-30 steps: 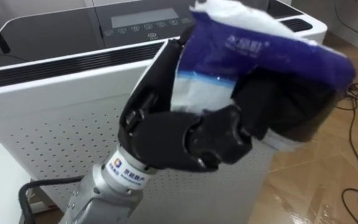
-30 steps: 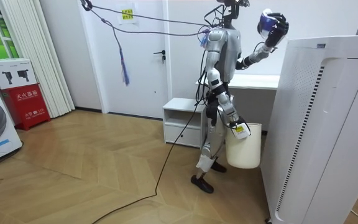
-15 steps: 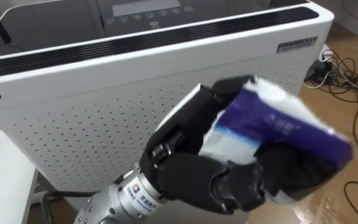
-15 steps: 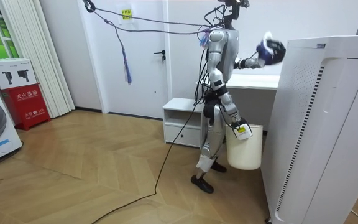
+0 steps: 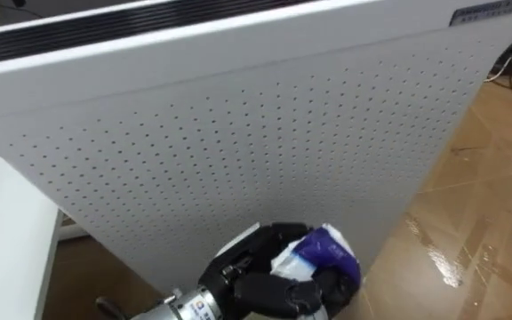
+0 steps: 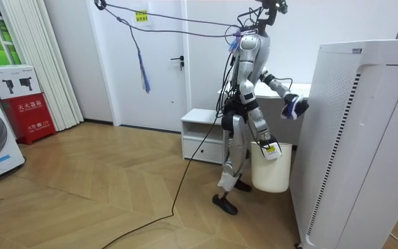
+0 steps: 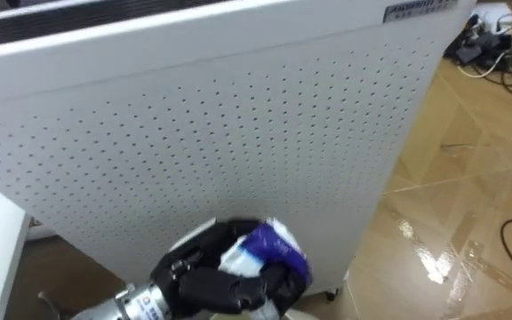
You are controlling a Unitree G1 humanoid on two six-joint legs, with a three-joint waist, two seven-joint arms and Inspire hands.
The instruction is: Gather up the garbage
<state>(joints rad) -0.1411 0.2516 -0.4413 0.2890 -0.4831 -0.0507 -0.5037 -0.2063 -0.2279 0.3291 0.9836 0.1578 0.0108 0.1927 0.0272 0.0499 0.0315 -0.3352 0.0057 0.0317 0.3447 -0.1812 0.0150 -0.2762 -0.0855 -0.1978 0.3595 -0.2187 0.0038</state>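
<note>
The left arm has dropped: a second ago it held the packet up beside the head in the room view, and now the left hand [image 6: 290,106] is out at waist height, low at the bottom edge of the eye views. The whole eye view has tipped downward with it.

The robot stands close against a tall white perforated appliance [image 5: 238,133], which takes up most of what the head sees. To the right of it lies wood floor [image 5: 478,222], with dark cables [image 7: 505,44] at the far corner. A white tabletop [image 5: 7,231] edges in at the left. In the room view a white bucket [image 6: 271,166] hangs by the robot's leg under the lowered right hand [image 6: 262,140]. That hand is too small to tell how its fingers lie.

The left hand [image 5: 256,283] is curled round a blue and white packet [image 5: 320,256]. The packet sits in the palm, with dark fingers wrapped across its lower front, and its crumpled top pokes up and to the right past them, just before the appliance's panel.

The frame's bottom edge cuts off the underside of the hand. The fingers hide the packet's lower half.
</note>
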